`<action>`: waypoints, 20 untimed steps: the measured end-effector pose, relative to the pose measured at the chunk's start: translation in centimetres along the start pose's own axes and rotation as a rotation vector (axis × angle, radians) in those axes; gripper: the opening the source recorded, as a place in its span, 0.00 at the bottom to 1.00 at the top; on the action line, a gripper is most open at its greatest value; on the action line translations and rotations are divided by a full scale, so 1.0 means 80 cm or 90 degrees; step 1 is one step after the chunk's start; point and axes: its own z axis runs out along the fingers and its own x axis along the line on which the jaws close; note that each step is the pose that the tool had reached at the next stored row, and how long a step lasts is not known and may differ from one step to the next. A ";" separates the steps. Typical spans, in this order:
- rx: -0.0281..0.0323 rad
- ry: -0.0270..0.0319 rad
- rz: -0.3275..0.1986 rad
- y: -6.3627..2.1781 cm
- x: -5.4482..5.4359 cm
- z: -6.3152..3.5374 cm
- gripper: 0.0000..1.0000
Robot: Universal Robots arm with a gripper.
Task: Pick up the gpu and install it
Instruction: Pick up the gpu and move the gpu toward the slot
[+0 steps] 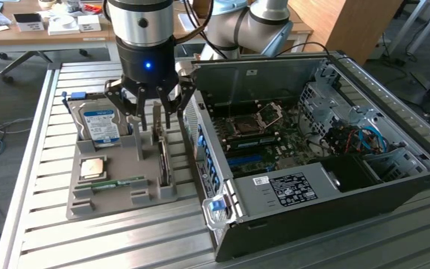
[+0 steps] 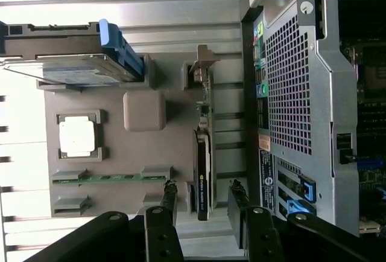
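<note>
Gpu (image 2: 204,153) judged light, stiff, fragile; best pinched across thin upright board edge. Gripper (image 2: 204,188) spread open astride it, nothing held.

Tray (image 1: 107,207) laid on table (image 1: 43,230), computer case (image 1: 335,210) set at its 3 o'clock in the exterior view, within tray hard drive (image 1: 99,126) stood at 11 o'clock, processor (image 1: 94,167) at 9 o'clock, memory stick (image 1: 118,183) at 6 o'clock, gpu (image 1: 163,159) slotted on edge at 3 o'clock
</note>
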 end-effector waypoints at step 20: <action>0.0000 0.0000 0.000 -0.001 0.000 0.015 0.47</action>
